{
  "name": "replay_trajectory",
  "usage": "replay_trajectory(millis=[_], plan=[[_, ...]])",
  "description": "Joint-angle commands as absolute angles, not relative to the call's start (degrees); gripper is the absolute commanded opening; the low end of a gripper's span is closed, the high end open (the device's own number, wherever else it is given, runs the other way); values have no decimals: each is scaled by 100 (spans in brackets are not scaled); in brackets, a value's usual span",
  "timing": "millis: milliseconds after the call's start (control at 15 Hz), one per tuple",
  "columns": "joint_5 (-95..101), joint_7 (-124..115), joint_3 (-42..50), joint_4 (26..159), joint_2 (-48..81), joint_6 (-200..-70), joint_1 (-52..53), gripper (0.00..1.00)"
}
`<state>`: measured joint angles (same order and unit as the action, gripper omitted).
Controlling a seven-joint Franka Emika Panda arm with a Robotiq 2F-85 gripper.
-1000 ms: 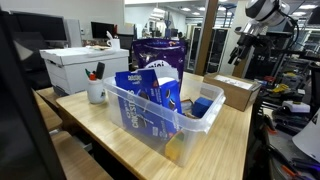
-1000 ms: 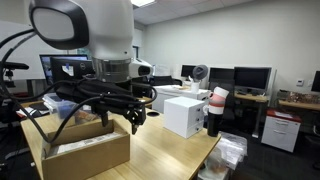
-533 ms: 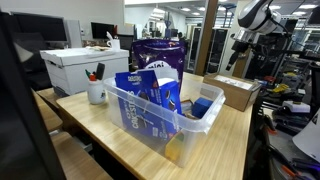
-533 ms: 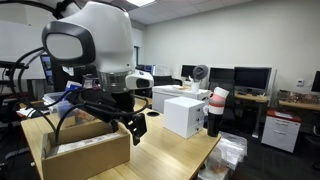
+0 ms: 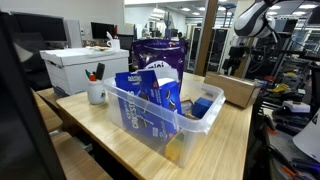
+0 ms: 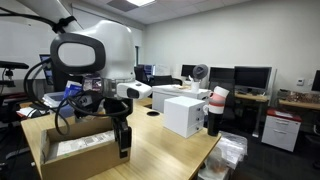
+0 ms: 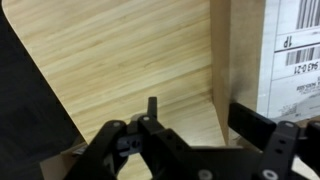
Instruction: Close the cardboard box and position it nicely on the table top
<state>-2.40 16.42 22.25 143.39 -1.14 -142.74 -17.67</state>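
Beside the cardboard box (image 7: 240,50) we are finding bare table top (image 7: 130,70); the clear bin (image 5: 160,120) is crowding in nearby.

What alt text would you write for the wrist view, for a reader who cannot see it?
Seen from above, the black gripper, jaws apart, hangs over the pale wooden table top beside the brown cardboard box, which bears a white barcode label.

A white wall (image 6: 185,40) fills 12 o'clock under a ceiling light panel (image 6: 128,4). At 3 o'clock, dark monitors (image 6: 250,78) stand on a desk (image 6: 300,100) above a white drawer cabinet (image 6: 282,130). In an exterior view, overhead strip lights (image 5: 170,10) recede at 12 o'clock.
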Motion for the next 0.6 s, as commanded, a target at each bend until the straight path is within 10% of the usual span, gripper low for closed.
replay_trajectory(millis=[0,533], plan=[[146,367,2076,14209,-21,-13730,-1825,45],[-430,-705,1900,13833,50,-12280,-1759,3]])
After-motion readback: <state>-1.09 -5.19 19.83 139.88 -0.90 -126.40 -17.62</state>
